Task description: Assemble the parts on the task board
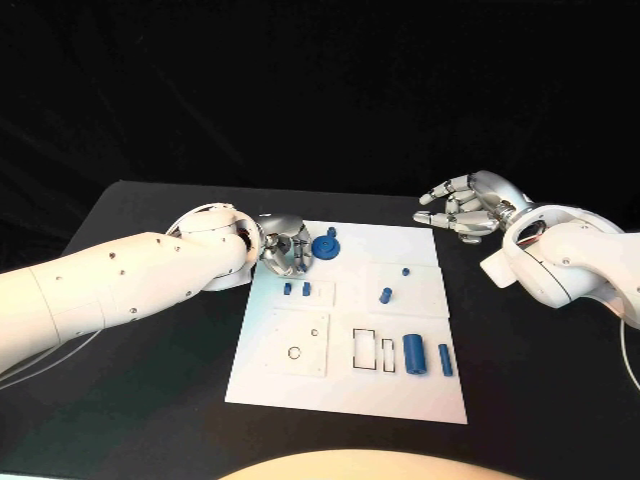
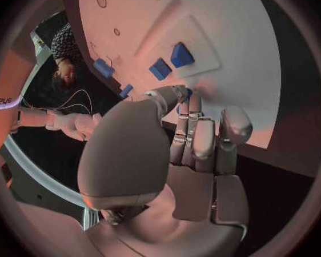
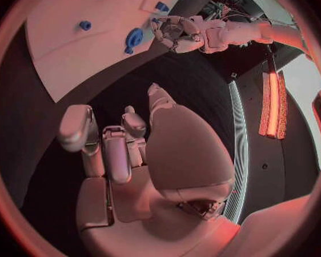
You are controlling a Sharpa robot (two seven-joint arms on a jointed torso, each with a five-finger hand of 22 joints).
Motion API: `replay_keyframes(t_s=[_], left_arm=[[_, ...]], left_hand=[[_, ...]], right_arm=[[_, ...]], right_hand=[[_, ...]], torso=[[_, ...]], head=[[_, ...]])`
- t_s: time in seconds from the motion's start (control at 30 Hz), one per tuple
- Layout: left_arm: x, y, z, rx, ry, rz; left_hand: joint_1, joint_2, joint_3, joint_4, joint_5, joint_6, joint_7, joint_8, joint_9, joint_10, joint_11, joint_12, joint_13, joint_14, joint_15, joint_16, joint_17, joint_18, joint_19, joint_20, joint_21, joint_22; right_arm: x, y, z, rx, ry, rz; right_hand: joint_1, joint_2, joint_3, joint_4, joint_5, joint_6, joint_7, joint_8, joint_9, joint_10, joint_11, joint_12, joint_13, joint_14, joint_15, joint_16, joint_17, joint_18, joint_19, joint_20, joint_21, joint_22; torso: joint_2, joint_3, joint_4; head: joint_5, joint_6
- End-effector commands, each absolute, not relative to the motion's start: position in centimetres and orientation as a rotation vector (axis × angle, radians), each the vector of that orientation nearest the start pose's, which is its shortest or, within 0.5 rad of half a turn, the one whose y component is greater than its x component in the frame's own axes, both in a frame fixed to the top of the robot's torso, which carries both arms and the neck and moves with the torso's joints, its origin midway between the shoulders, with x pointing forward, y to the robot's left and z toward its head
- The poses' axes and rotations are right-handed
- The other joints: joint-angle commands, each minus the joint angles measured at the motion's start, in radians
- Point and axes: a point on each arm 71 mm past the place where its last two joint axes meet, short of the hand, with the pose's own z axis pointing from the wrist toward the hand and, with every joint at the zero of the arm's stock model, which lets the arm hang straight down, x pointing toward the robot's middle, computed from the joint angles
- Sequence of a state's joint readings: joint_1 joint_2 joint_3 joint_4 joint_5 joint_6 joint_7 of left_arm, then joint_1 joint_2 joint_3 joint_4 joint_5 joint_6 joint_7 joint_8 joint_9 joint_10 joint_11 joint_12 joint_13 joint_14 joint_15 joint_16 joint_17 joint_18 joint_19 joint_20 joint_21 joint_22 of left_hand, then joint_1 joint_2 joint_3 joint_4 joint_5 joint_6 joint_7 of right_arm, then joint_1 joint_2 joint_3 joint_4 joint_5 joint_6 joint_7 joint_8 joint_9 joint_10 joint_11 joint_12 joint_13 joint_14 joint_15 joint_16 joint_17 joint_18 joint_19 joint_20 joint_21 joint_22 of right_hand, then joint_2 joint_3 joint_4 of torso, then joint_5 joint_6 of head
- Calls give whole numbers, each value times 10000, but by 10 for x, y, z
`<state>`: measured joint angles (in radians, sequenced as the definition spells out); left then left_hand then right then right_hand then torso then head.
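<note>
white task board (image 1: 407, 395) is seen mid-frame on the black table (image 1: 147, 400), with blue parts (image 1: 414, 352) scattered on it.
the left hand (image 1: 281, 247) is held at the board's upper left corner beside a round blue part (image 1: 329, 245); whether it grips anything cannot be told. the right hand (image 1: 467, 207) is raised at upper right off the board, fingers curled, nothing held.

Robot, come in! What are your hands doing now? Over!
Left hand at round blue part, grip unclear. Right hand open off board. Nothing blocking.
</note>
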<state>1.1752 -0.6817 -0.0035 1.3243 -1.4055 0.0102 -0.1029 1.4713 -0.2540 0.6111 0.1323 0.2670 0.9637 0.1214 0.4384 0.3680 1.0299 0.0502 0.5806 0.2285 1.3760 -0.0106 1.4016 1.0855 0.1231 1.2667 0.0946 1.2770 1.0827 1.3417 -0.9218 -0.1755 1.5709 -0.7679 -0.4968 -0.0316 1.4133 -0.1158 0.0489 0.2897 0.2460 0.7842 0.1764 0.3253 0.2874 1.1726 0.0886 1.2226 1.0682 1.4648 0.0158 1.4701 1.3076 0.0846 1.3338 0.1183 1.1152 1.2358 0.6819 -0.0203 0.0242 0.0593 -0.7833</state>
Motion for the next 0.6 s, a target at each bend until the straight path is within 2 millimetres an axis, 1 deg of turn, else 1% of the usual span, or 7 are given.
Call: replay_keyframes(t_s=[0.03,0.47,0.6], left_arm=[[511,170,-223,2217,20222,-6345],[512,172,-225,2153,20227,-6250],[511,171,-224,2163,20240,-6287]], left_hand=[[-79,30,-22,-52,-47,107,4,45,24,104,7,-29,17,47,-27,62,6,-115,51,-10,49,15],[-66,50,-9,-75,-43,107,-4,30,25,115,0,-38,22,42,-36,62,-2,-107,29,-17,28,-17],[-87,43,5,-124,-37,-6,22,-85,2,89,23,-110,22,47,-29,74,14,-120,49,-19,49,23]], right_arm=[[488,-240,-162,4922,16416,8703],[488,-241,-163,4925,16420,8690],[488,-241,-163,4919,16445,8700]], right_hand=[[-22,23,72,-8,-27,-11,-45,37,-9,28,-20,-10,-9,467,-58,-58,279,202,-26,-37,-31,-8],[-22,23,72,-8,-27,-11,-45,37,-9,28,-20,-10,-9,467,-58,-58,279,202,-26,-37,-31,-8],[-22,23,72,-8,-27,-11,-45,37,-9,28,-20,-10,-9,467,-58,-58,279,202,-26,-37,-31,-8]], torso=[[-1,7,-7],[-5,-4,2],[-6,-8,5]], head=[[-10,9],[-40,6],[-32,16]])
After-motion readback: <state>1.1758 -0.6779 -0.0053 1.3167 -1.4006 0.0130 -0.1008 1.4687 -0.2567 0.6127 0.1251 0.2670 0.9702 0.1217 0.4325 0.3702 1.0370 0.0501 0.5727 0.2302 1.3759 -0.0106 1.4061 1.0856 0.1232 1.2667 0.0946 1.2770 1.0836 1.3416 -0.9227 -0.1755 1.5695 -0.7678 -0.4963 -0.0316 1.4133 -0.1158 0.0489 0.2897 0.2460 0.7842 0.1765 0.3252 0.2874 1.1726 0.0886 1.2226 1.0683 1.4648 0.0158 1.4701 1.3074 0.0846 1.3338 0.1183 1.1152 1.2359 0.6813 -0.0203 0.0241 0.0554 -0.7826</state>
